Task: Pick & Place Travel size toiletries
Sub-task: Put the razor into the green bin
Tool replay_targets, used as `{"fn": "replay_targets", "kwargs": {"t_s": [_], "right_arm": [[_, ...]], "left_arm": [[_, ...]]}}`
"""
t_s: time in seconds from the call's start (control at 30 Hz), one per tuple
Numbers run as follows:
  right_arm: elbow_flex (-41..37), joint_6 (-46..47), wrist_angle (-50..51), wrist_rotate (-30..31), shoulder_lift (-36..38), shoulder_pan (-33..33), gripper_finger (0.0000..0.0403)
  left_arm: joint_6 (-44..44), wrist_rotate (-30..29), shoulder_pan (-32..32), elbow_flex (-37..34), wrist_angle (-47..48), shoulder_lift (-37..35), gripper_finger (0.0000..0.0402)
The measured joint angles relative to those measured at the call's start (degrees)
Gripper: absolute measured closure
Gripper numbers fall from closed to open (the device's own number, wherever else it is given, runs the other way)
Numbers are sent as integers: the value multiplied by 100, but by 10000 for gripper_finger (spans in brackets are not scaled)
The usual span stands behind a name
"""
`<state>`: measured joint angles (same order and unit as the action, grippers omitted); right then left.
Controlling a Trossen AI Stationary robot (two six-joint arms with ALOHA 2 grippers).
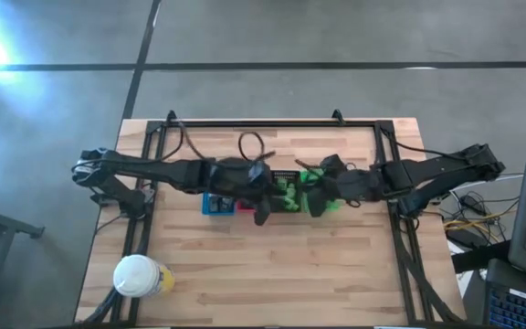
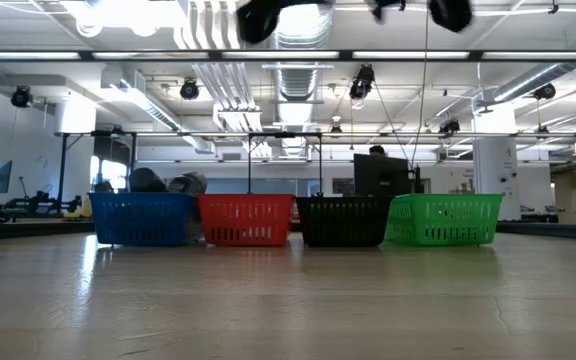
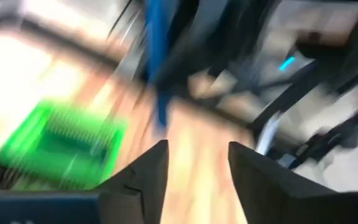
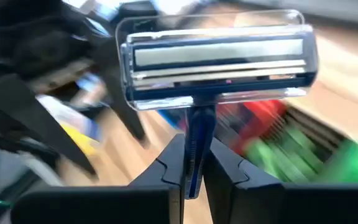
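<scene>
From above, I see my two arms meeting over the middle of the wooden table (image 1: 272, 265), with bare wood open toward the near edge. The left gripper (image 1: 261, 212) and right gripper (image 1: 322, 196) hang above a row of baskets; a white-lidded container (image 1: 140, 274) sits well apart, near the left corner.

From table level, four baskets stand side by side: blue basket (image 2: 140, 218), red basket (image 2: 245, 219), black basket (image 2: 343, 221), green basket (image 2: 444, 219). Grey items show above the blue one's rim; the rest I cannot see into. Both grippers hang high at the top edge.

Past my left gripper (image 3: 194, 165), its fingers are spread with nothing between them, the green basket (image 3: 61, 143) blurred beyond.

My right gripper (image 4: 194, 168) pinches a razor (image 4: 216, 59) by its blue handle, the capped head standing beyond the fingertips, with blurred red and green baskets below.
</scene>
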<state>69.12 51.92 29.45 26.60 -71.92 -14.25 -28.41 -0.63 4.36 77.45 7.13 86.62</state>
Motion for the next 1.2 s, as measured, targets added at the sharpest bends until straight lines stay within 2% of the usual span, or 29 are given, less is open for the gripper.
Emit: {"fn": "replay_targets", "kwargs": {"t_s": [0.13,0.2,0.3,0.53,0.77,0.97,1.2], "right_arm": [[-64,1157,1720,-426,38,245,371],[-312,1418,2145,-664,-2,433,364],[-771,1484,1917,-1148,-28,808,357],[-1804,1412,651,-1937,-221,1716,367],[-2245,1149,562,-2775,-526,2331,357],[-2256,975,587,-2926,-873,2422,359],[-2145,901,580,-2965,-1072,2445,293]], "left_arm": [[-356,-318,31,-4,1639,-1,207],[-378,-461,109,-4,2148,-1,204],[-380,-507,253,-65,2288,-4,203],[-362,-550,530,-90,2311,-38,202],[-358,-550,736,-90,2493,-57,202],[-323,-548,755,-90,2564,-62,202],[-323,-591,754,-90,2593,-62,202]]}}
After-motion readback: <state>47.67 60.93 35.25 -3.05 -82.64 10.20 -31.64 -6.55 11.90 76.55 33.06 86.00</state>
